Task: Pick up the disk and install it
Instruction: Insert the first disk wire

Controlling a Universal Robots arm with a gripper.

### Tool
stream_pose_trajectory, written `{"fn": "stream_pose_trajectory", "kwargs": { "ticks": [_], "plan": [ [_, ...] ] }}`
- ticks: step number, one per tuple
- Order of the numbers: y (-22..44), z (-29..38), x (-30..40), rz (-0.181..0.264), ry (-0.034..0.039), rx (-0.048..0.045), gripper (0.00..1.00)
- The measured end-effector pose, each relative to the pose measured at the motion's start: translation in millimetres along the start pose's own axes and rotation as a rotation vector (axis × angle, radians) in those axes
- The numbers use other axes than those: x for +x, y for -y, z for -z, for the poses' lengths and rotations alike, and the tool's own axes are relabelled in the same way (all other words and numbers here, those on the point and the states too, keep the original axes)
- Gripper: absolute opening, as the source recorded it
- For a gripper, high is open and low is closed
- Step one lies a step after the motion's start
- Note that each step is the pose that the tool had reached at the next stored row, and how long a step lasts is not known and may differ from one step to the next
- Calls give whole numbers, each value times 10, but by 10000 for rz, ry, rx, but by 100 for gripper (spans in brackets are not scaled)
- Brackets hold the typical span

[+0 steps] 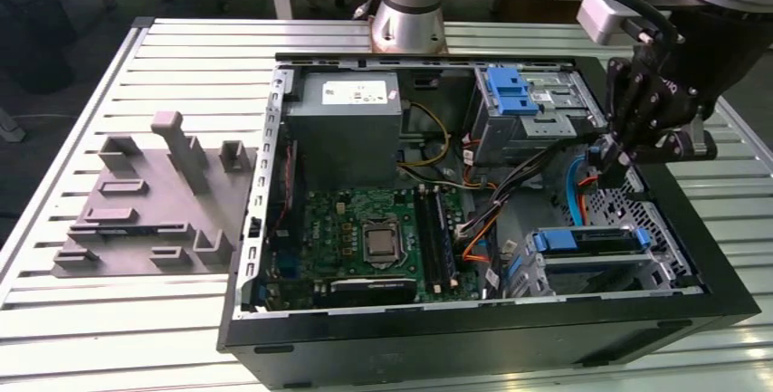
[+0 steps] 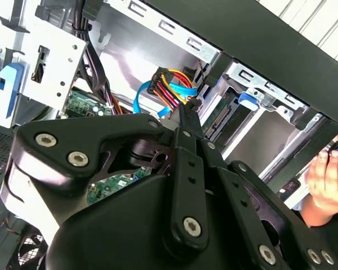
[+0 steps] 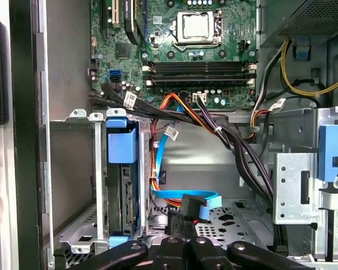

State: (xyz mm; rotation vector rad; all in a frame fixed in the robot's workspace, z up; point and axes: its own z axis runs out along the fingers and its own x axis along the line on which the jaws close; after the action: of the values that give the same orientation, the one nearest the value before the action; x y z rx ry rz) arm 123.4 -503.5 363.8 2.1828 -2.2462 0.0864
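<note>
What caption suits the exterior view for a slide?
Gripper inside the open computer case, near the disk in its cage.

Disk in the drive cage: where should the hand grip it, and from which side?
Probably the blue carrier frame on the disk, coming down through the open side of the case. The disk stands on edge between the cage walls, so its flat faces are covered and just that edge is exposed.
</note>
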Motion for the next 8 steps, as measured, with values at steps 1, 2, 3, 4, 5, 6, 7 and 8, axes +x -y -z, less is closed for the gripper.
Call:
{"fn": "stream_pose_trajectory", "kwargs": {
  "ticks": [1,2,3,4,5,6,7,8],
  "plan": [
    [-1,-2,-11,0,-40,2,11],
    [-1,-4,-20,1,-75,4,11],
    [-1,-6,-29,3,-112,7,11],
    [-2,-8,-36,4,-148,11,11],
    [-2,-10,-45,4,-181,15,11],
    [-2,-12,-53,6,-212,18,11],
    [-2,-14,-61,7,-241,21,11],
    [-3,-16,-69,7,-269,24,11]
  ]
}}
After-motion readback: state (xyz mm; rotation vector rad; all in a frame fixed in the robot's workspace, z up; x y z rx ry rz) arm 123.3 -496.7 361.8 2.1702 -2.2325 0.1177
